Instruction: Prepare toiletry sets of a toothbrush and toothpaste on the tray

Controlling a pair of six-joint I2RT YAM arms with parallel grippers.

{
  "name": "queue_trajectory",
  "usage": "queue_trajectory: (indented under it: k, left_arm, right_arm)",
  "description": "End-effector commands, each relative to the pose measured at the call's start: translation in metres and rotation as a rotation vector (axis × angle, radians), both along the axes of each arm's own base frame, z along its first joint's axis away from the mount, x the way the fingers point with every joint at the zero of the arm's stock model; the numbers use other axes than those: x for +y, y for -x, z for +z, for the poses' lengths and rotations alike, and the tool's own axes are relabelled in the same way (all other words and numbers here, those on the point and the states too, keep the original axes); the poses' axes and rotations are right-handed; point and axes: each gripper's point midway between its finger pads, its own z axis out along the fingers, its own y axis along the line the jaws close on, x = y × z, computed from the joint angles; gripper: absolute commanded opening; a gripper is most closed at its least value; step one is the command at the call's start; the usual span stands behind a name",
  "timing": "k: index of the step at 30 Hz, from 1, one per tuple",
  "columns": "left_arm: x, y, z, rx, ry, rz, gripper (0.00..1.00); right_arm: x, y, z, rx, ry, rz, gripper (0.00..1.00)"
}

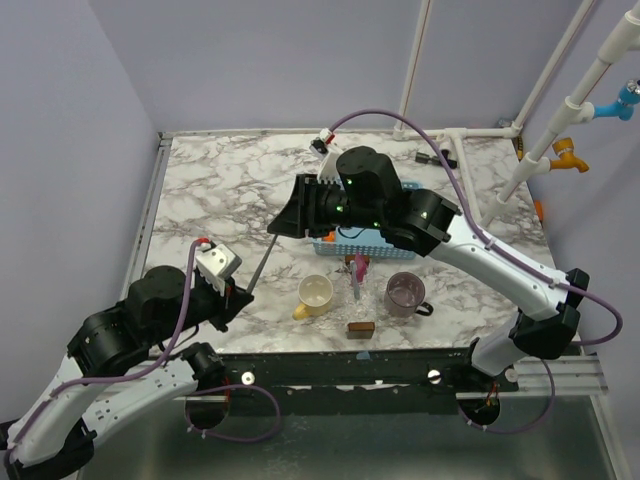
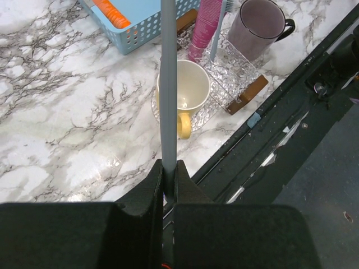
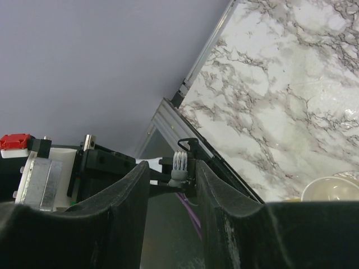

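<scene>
A grey toothbrush (image 1: 262,258) spans the gap between my two grippers. My left gripper (image 1: 240,292) is shut on the handle's lower end (image 2: 168,84), seen close up in the left wrist view (image 2: 168,165). The white-bristled head (image 3: 179,163) sits between the fingers of my right gripper (image 3: 171,165), nearer the right finger, with a gap on its left, so the jaws stand open. In the top view my right gripper (image 1: 282,225) hovers left of the basket. A clear glass tray (image 2: 233,75) carries a pink toothpaste tube (image 2: 203,28) and a light blue toothbrush (image 2: 220,22).
A yellow cup (image 1: 316,292) stands on a round glass coaster left of the tray, a purple mug (image 1: 404,292) to its right. A blue basket (image 2: 140,25) holding something orange lies behind them. A brown block (image 1: 361,326) sits near the front edge.
</scene>
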Motion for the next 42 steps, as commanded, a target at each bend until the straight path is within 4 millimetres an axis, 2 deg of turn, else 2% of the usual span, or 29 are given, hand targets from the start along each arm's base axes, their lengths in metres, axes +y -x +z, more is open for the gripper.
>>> queue_trajectory:
  k: [1, 14, 17, 20, 22, 23, 25, 27, 32, 37, 42]
  left_arm:
    - [0.005, -0.004, 0.004, -0.021, -0.021, 0.023, 0.00]
    - [0.004, -0.003, 0.004, -0.023, -0.022, 0.008, 0.00]
    - [0.004, -0.003, 0.005, -0.027, -0.019, 0.011, 0.00]
    - [0.004, -0.003, 0.004, -0.028, -0.020, 0.011, 0.00]
    - [0.004, -0.004, 0.004, -0.029, -0.020, 0.014, 0.00]
    - [0.004, -0.004, 0.005, -0.031, -0.019, 0.016, 0.07]
    - [0.003, -0.005, 0.005, -0.031, -0.015, 0.014, 0.32]
    - [0.001, -0.004, 0.009, -0.033, -0.005, 0.007, 0.51]
    - [-0.005, 0.002, 0.027, -0.056, 0.057, -0.039, 0.75]
    - [-0.017, 0.015, 0.047, -0.063, 0.151, -0.114, 0.83]
    - [-0.029, 0.022, 0.055, -0.027, 0.212, -0.163, 0.85]
  right_arm:
    - [0.001, 0.002, -0.001, 0.006, 0.016, 0.032, 0.41]
    - [0.008, -0.001, -0.002, 0.018, 0.007, 0.046, 0.28]
    - [0.008, -0.002, -0.002, 0.017, 0.004, 0.046, 0.17]
    - [0.007, -0.001, -0.001, 0.016, 0.003, 0.047, 0.01]
    - [0.006, 0.000, -0.001, 0.017, -0.001, 0.048, 0.01]
    - [0.006, 0.001, -0.001, 0.015, -0.004, 0.050, 0.01]
    - [0.004, 0.002, -0.002, 0.014, -0.009, 0.050, 0.01]
    - [0.002, 0.003, -0.003, 0.011, -0.014, 0.050, 0.01]
    - [-0.011, 0.005, 0.002, -0.021, -0.019, 0.032, 0.01]
    - [-0.030, 0.014, 0.002, -0.073, 0.010, 0.049, 0.01]
    - [-0.061, 0.025, -0.002, -0.140, 0.069, 0.061, 0.01]
